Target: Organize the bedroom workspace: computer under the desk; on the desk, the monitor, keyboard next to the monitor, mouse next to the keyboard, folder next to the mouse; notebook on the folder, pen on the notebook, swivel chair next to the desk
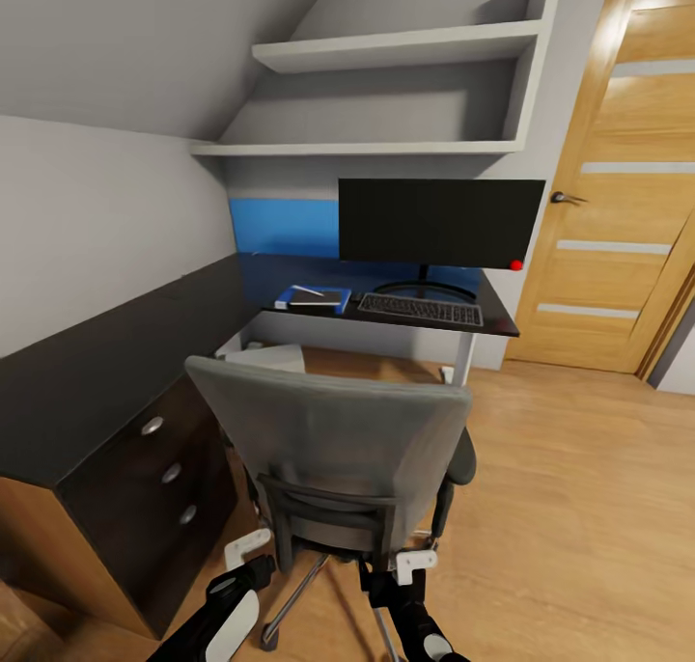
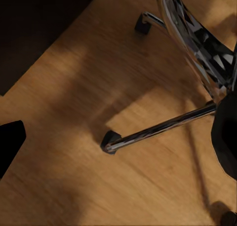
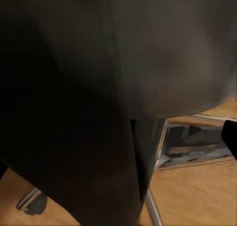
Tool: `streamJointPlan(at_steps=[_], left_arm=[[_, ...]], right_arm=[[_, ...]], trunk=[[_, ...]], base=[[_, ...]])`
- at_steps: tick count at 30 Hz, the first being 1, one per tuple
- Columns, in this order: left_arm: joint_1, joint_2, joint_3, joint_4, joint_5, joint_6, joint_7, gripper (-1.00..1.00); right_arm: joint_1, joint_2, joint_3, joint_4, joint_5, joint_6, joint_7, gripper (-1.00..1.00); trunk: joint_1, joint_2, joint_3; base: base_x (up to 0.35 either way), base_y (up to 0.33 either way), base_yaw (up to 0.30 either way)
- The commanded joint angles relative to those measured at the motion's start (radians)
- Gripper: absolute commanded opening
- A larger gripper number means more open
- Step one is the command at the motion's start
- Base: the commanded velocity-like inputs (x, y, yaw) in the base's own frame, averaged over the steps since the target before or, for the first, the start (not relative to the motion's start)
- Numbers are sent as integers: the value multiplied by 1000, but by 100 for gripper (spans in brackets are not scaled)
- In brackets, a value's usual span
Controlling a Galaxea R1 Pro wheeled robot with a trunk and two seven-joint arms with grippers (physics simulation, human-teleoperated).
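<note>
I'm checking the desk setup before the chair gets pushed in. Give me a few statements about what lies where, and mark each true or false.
1. The keyboard lies on the desk in front of the monitor. True.
2. The folder lies on the chair's seat. False: it lies on the desk, left of the keyboard.
3. The notebook lies on the folder, with the pen on top. True.
4. The chair faces the robot. False: its back is turned to the robot, the seat toward the desk.
5. The monitor stands on the floor. False: it stands on the desk, below the shelves.
</note>
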Motion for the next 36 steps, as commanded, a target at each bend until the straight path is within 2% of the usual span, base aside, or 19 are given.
streamJointPlan(at_steps=[1,18,36], left_arm=[[-1,0,-6,-2,4,3,7,100],[-1,1,-6,-2,4,2,7,100],[-1,-1,-6,-2,4,2,7,100]], right_arm=[[-2,0,3,4,-5,-5,-9,100],[-2,0,3,19,-4,-8,-9,100],[-2,0,3,19,-4,-8,-9,100]], trunk=[[0,0,-1],[0,0,-1],[0,0,-1]], base=[[322,0,0],[322,-5,0],[289,-104,0]])
